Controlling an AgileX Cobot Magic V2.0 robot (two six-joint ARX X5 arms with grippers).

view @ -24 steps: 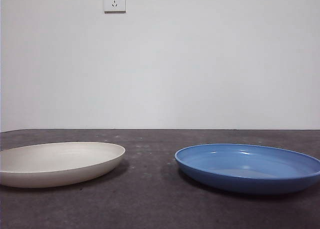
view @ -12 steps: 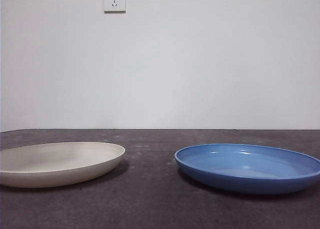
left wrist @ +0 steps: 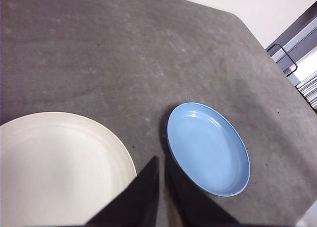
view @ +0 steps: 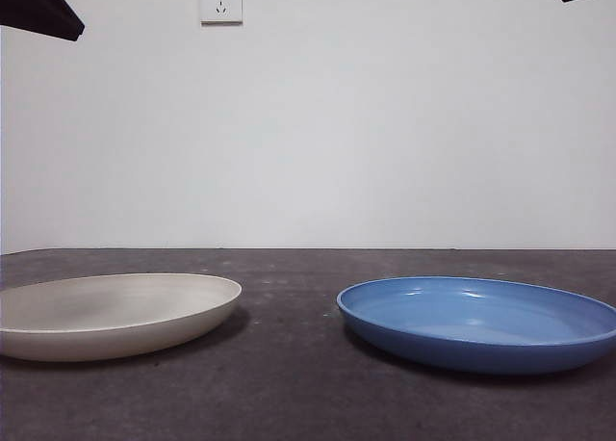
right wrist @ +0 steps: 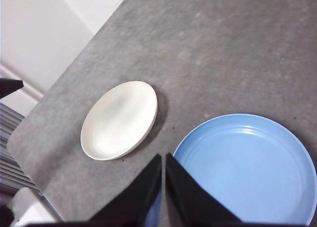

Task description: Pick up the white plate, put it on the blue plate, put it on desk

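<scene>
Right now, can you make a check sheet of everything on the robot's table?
Surface: desk, dark grey, speckled, matte.
Job's things: white plate and blue plate lie flat, side by side with a gap between, both empty.
Clutter: nothing seen.
Grippers: left gripper high up on the white plate's side, fingers shut, holding nothing; right gripper high by the blue plate's edge, fingers shut, holding nothing.
Cables: nothing seen.
Surroundings: plain white wall with a socket.
</scene>
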